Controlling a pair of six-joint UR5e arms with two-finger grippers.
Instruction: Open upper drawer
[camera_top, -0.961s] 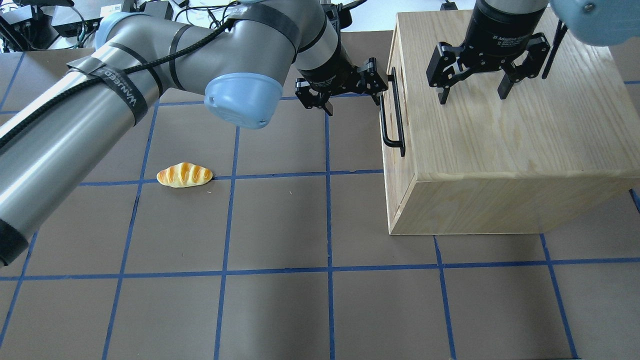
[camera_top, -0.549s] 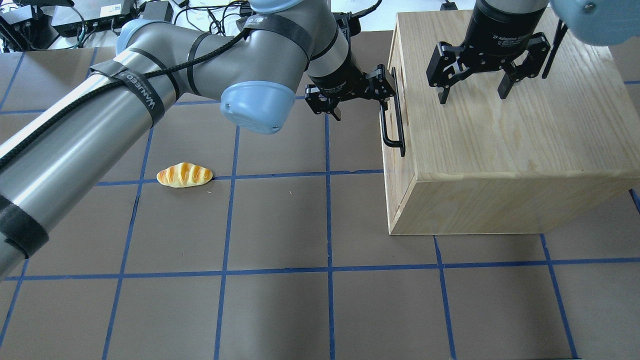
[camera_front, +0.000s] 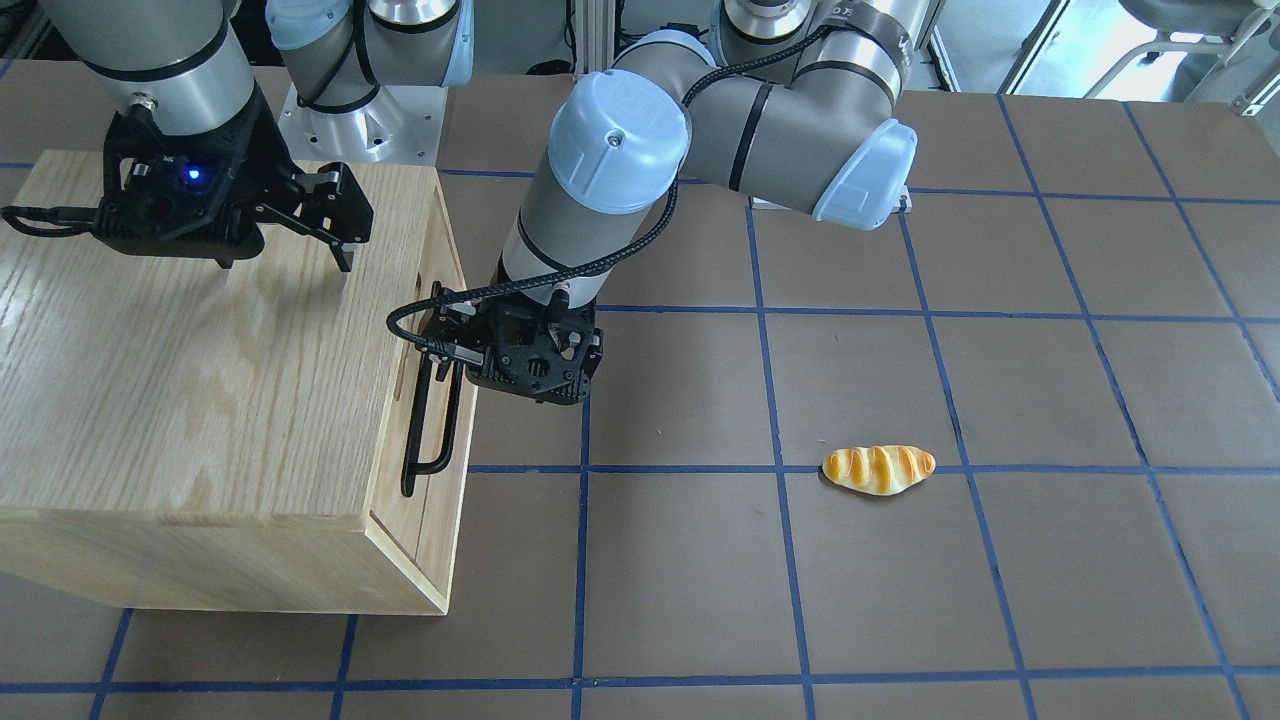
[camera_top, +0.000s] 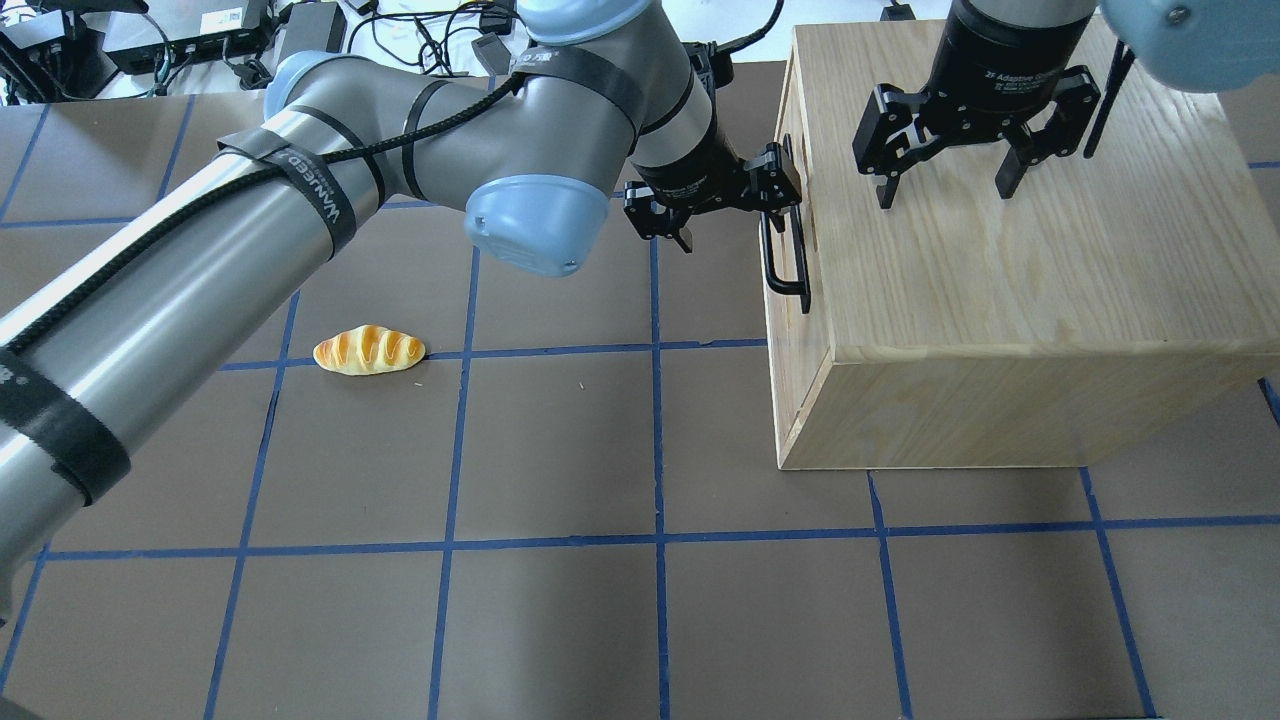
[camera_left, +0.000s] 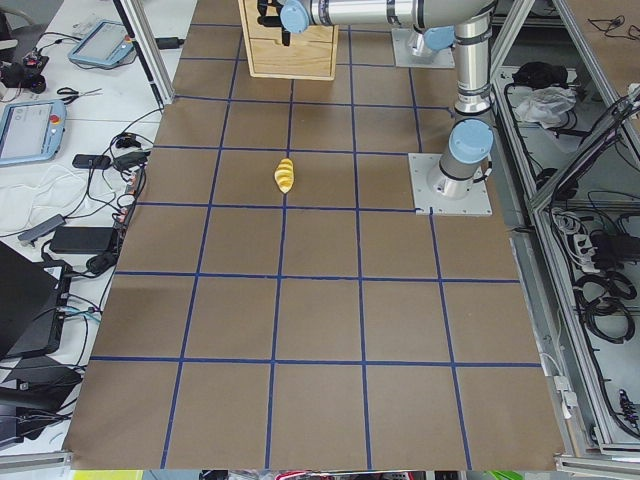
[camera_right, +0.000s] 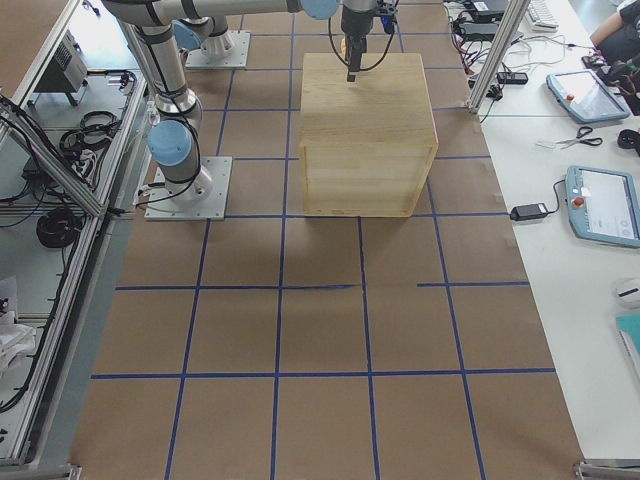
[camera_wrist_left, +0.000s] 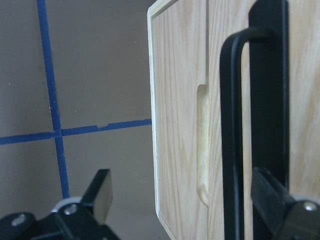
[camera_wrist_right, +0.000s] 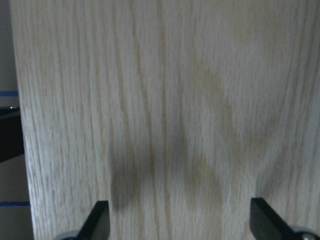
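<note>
The upper drawer (camera_top: 800, 335) sits closed in the front of the oak cabinet (camera_top: 1000, 270), just under the cabinet top. Its black bar handle (camera_top: 785, 260) also shows in the front view (camera_front: 435, 420) and the left wrist view (camera_wrist_left: 231, 125), next to the oblong slot (camera_wrist_left: 202, 150). My left gripper (camera_top: 737, 215) is open at the handle's far end. In the left wrist view (camera_wrist_left: 190, 205) the bar stands between its two fingers. My right gripper (camera_top: 945, 190) is open and empty, just above the cabinet top, as its wrist view (camera_wrist_right: 182, 225) shows.
A toy bread roll (camera_top: 369, 350) lies on the brown mat well to the left of the cabinet, and it also shows in the front view (camera_front: 878, 469). The cabinet stands on the table's right side. Cables and devices lie beyond the table's far edge.
My left arm has moved right toward the drawer front, and its open fingers have come up to the handle's far end. The right gripper, the drawer and the roll have not moved.
</note>
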